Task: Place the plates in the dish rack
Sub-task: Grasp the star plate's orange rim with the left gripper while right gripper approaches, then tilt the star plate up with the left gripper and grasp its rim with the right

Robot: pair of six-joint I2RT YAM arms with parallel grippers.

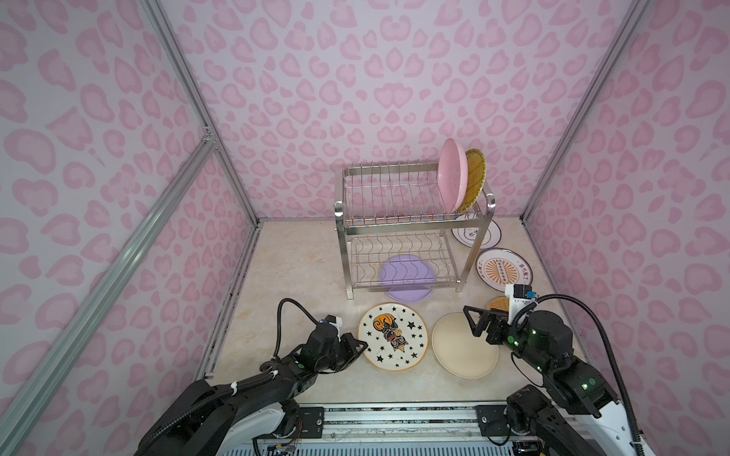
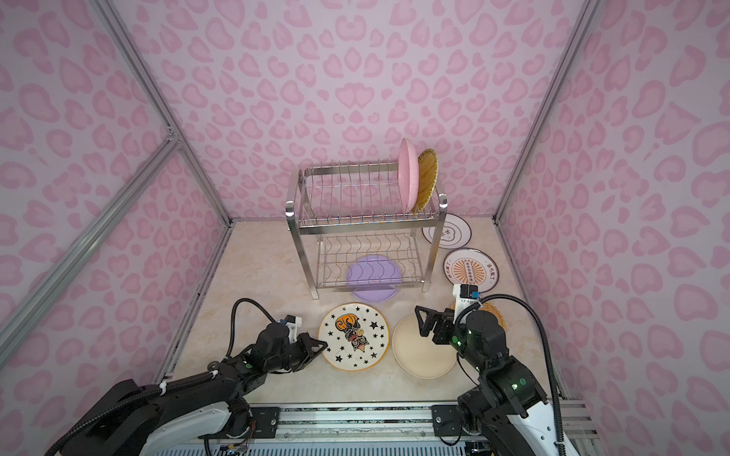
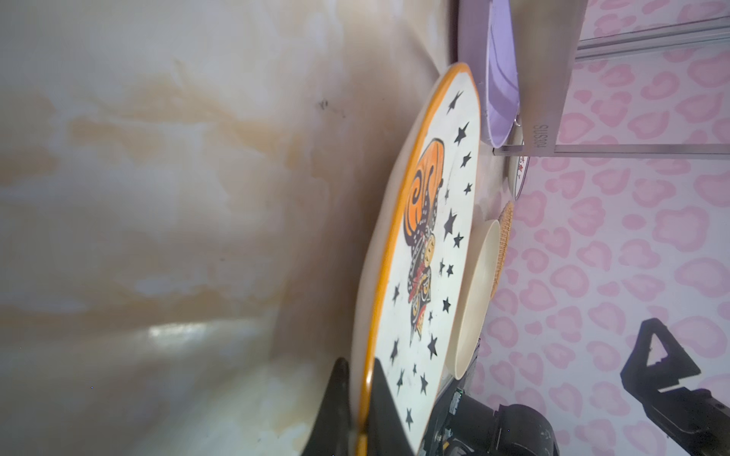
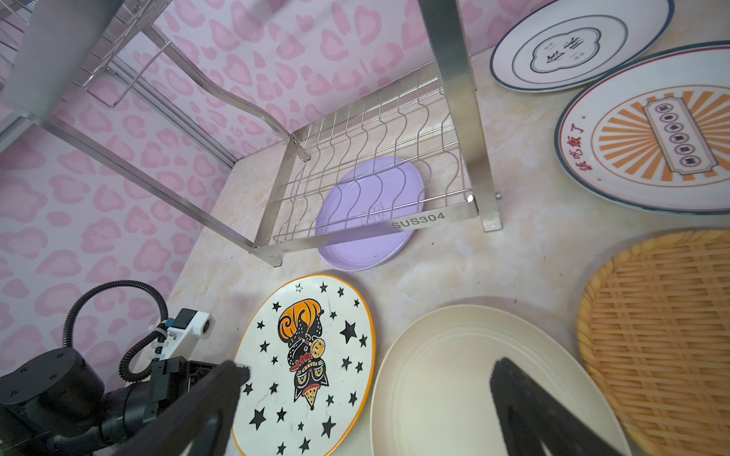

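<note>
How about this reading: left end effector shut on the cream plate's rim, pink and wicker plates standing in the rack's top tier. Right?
Not the cream plate: left wrist view shows the left end effector shut on the star plate's rim.

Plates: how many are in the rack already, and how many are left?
Two stand in the rack: the pink plate and one wicker plate. The left gripper is shut on the star plate rim. Five more lie on the table: cream, lilac, wicker, two printed.

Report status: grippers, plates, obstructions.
Left gripper shut on star plate's rim. Right gripper open above cream plate. Pink plate, wicker plate racked; lilac plate under rack.
</note>
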